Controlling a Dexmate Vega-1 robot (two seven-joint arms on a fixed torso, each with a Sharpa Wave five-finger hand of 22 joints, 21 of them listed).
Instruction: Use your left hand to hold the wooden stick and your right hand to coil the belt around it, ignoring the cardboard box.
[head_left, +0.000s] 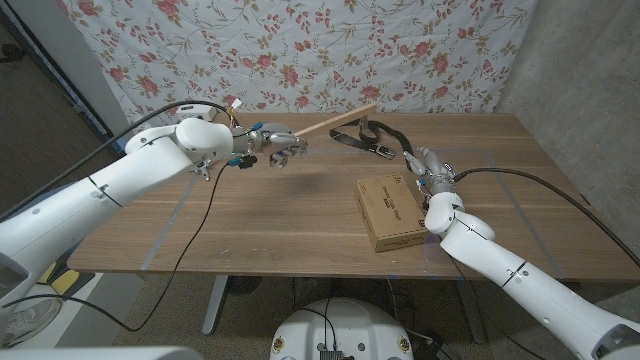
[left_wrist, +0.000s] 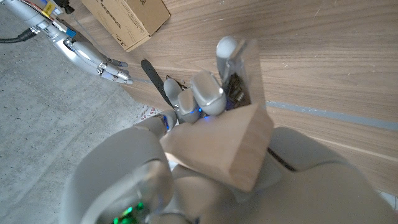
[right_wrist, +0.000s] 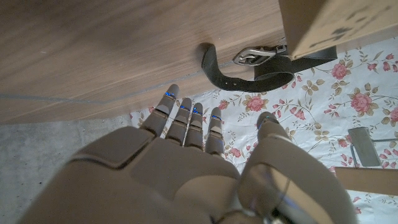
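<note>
Here, taken label by label:

Left hand: the left hand sits in the upper left-centre of the head view, raised over the table, its shadow falling on the wood below it. Its fingers are clamped around the near end of the wooden stick. In the left wrist view the same hand has its fingers wrapped over the stick's cut end, which stands large in the middle of the frame.

Wooden stick: a pale, straight length running from the left hand up and to the right in the head view, tilted, its far end near the top centre, just above the belt.

Belt: the belt is dark with a metal buckle and lies loosely looped on the table at the upper centre-right of the head view, beside the stick's far end; whether it touches the stick I cannot tell. In the right wrist view the belt curves at the upper centre with its buckle showing.

Right hand: the right hand is at the centre-right of the head view, just below and right of the belt, holding nothing. In the right wrist view its fingers reach out straight, side by side, with the thumb set apart, and stop short of the belt.

Cardboard box: the cardboard box lies flat on the table at the centre-right of the head view, just beside the right hand.

Backdrop: a floral cloth hangs across the top of the head view.
</note>
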